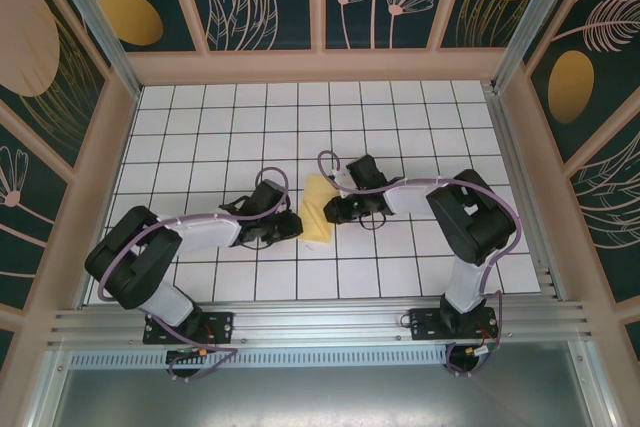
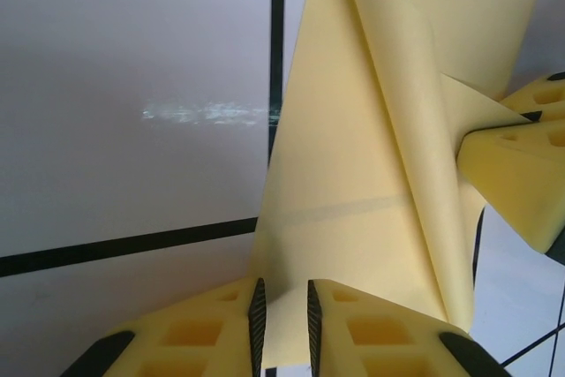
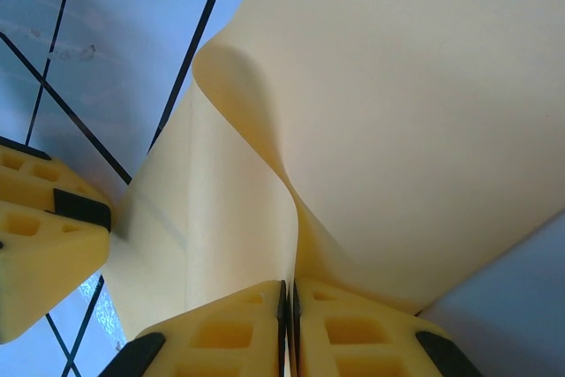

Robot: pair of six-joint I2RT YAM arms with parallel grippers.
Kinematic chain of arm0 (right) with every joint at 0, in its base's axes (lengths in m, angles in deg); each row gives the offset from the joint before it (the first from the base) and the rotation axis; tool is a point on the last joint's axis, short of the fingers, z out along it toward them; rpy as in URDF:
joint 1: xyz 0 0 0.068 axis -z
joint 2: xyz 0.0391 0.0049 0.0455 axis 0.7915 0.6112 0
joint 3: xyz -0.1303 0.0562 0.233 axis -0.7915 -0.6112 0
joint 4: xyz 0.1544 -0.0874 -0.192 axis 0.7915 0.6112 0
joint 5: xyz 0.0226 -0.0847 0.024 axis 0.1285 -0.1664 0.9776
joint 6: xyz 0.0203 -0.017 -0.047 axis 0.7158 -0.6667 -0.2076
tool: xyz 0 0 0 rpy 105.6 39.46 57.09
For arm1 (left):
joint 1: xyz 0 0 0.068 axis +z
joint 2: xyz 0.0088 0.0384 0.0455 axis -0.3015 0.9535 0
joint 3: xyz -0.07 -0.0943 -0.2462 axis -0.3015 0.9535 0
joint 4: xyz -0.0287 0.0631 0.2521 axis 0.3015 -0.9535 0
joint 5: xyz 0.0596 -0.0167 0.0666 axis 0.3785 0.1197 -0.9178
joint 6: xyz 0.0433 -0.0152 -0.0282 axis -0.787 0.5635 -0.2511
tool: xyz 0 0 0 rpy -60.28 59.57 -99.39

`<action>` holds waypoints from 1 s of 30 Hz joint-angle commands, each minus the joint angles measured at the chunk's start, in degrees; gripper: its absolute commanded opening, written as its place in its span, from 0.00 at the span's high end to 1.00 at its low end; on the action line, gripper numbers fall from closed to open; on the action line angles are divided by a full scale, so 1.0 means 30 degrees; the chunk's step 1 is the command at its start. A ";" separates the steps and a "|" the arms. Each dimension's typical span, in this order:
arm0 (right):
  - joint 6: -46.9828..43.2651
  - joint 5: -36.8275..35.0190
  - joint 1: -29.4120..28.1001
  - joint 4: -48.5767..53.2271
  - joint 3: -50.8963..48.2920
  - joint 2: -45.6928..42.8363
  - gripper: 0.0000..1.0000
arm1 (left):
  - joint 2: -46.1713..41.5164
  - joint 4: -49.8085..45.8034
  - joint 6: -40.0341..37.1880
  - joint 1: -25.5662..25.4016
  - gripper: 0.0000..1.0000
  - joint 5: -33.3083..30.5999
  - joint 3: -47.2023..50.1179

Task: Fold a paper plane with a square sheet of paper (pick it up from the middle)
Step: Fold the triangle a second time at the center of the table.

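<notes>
1. You have both arms meeting near the middle of the white gridded worktop [image 1: 200, 127], with the square sheet of paper [image 1: 318, 209] between them.
2. Your left gripper [image 2: 284, 293] stands narrowly parted. In the left wrist view, a slim gap shows between its dark pads, and the lower edge of the yellow sheet sits in that gap. The pads do not look pressed onto it.
3. Your right gripper [image 3: 290, 293] is closed on the sheet. In the right wrist view, its two pads meet with the paper pinched between them.
4. The sheet is not flat. From the right gripper's pinch it rises and curls over in a smooth bend, while one flap slants down towards the left gripper.
5. In the left wrist view, a long straight crease runs up the paper, and a faint band crosses it.
6. The two grippers are close together, one at each side of the paper. The yellow fingers [image 2: 521, 165] of the right one appear at the right edge of the left wrist view.
</notes>
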 commanded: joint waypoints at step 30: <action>0.0863 -0.0280 -0.0030 -0.0500 -0.0404 0.0610 0.84 | 0.3027 0.3609 0.2937 0.0102 0.81 0.1146 -0.3374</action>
